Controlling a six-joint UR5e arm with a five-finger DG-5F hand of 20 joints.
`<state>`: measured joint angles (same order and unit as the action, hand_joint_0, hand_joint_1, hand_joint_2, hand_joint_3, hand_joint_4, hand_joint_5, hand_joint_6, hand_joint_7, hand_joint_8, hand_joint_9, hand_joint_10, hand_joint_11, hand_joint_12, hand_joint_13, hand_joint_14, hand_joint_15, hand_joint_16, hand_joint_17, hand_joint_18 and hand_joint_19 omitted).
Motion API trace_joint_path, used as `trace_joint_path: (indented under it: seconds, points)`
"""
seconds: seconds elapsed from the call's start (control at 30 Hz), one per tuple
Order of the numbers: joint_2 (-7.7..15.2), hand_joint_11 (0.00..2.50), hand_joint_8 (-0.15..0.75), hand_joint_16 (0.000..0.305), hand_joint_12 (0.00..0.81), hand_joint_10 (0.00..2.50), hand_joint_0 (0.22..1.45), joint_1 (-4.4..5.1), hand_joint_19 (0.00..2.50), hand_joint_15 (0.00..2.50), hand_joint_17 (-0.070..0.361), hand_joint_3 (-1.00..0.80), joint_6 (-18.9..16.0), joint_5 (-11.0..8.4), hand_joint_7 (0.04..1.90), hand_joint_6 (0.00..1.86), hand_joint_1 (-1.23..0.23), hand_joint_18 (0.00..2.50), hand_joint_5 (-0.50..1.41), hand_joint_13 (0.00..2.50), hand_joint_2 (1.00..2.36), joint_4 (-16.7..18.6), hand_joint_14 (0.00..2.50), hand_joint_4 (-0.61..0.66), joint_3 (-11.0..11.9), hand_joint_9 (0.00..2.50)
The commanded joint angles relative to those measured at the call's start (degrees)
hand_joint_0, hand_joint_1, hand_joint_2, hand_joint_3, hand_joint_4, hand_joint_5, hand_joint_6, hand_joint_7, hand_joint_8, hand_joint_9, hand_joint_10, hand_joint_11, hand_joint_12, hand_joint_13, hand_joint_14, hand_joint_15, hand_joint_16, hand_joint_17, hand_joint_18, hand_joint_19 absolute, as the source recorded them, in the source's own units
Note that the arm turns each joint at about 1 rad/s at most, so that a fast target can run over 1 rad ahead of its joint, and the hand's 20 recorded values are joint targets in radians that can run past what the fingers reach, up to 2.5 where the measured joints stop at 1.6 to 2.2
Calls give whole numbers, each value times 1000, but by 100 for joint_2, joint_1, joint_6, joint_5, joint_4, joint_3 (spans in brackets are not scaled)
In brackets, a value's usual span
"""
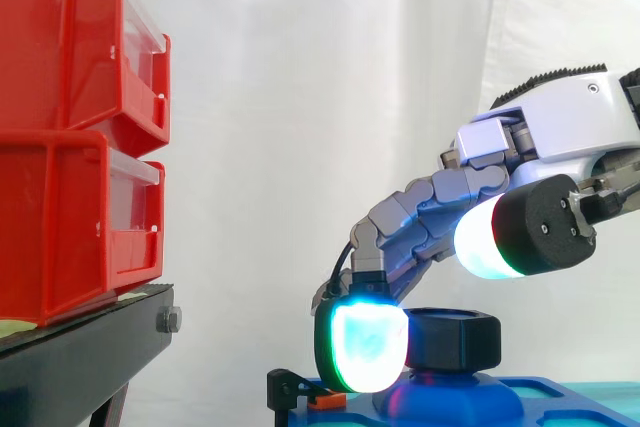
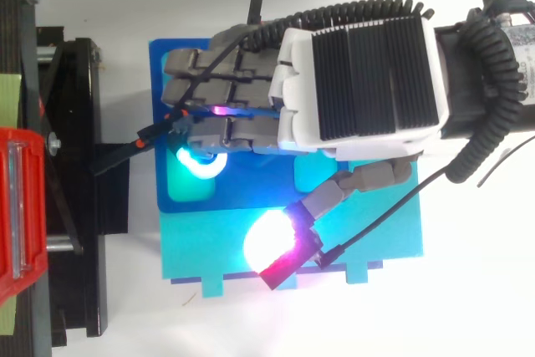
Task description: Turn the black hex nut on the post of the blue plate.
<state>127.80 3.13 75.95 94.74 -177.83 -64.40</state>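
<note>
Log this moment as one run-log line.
hand: low over black hex nut | black hex nut: on post of blue plate | red bins: stacked on black stand

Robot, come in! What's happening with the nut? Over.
Robot hand curled over black hex nut, glowing pad at its side. Nut seated on blue plate. Nothing blocking. Over.

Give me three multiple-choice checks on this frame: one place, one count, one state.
1. The red bins stand on: A a wooden shelf; B the black stand; C a green cart.
2. Red bins stacked: A one; B two; C four.
3. The black hex nut: A lies on the stand; B hangs lifted clear; C sits on the blue plate.
Answers: 1 B, they rest on its top. 2 B, one sits atop the other. 3 C, it sits on the plate's raised base, under the hand.
</note>
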Motion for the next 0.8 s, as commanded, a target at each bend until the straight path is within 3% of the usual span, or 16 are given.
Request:
trace_joint_path:
  seconds: [0.0,0.57,0.77]
  points:
    - [0,0,277,56,367,0,464,-23,372,36,125,-500,7,44,1010,504,-210,338,-141,307,1000,-6,0,325,-2,388]
    - [8,0,277,55,367,0,466,-208,375,35,124,-500,60,361,1016,504,-211,346,-140,315,1000,82,0,325,-2,393]
    - [0,0,276,55,366,0,468,-251,382,39,123,-500,77,387,1015,504,-211,350,-140,317,1000,90,1,323,-2,391]
